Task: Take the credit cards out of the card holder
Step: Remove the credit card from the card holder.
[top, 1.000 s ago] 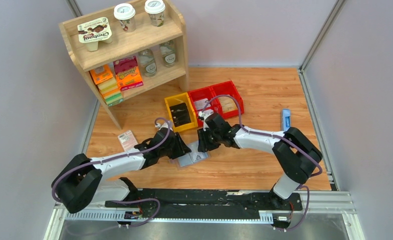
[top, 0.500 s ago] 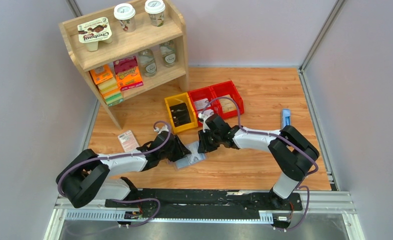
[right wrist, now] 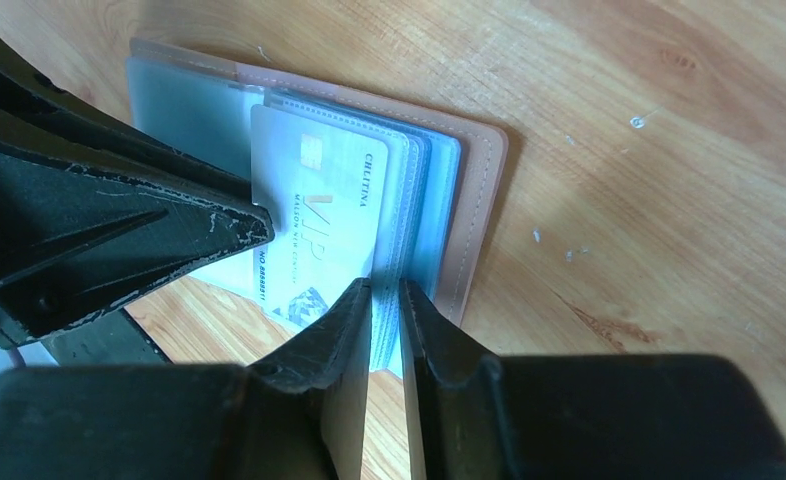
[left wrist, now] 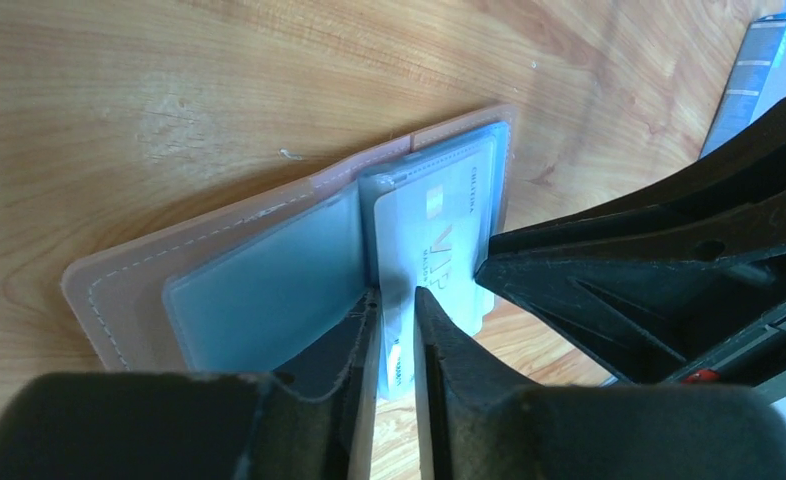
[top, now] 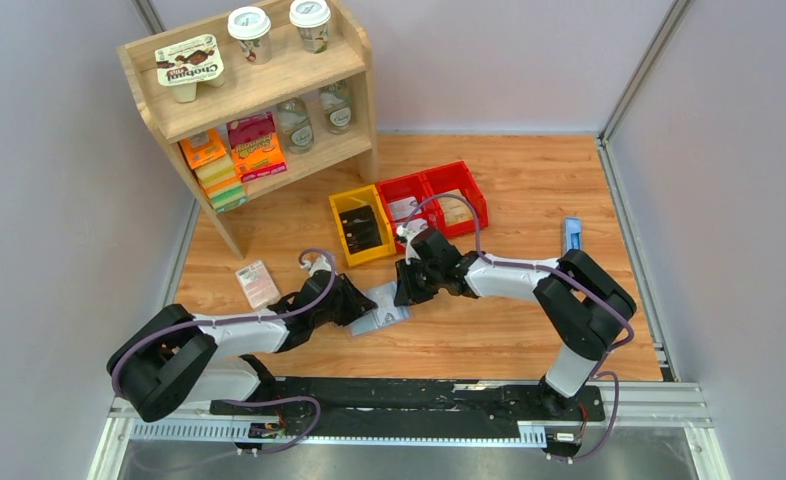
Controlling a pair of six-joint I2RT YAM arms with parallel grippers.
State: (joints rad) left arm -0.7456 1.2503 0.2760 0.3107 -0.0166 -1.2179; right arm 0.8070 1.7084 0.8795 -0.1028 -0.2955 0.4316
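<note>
Left gripper [left wrist: 396, 305] pinching glossy white credit card [left wrist: 439, 230], right gripper [right wrist: 383, 292] clamping clear-sleeved brown card holder [right wrist: 477, 200]

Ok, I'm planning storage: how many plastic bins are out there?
3, side by side in one row: the yellow bin at left, the middle red bin, and the right red bin. None looks hidden.

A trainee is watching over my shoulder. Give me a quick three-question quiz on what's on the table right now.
1. True or false: the card holder lies open on the table.
2. The top white card reads: A) VIP B) VISA C) GOLD
3. Whose fingertips are at the holder: left gripper, right gripper, or both?
Key: 1 true; 2 A; 3 both.
</note>
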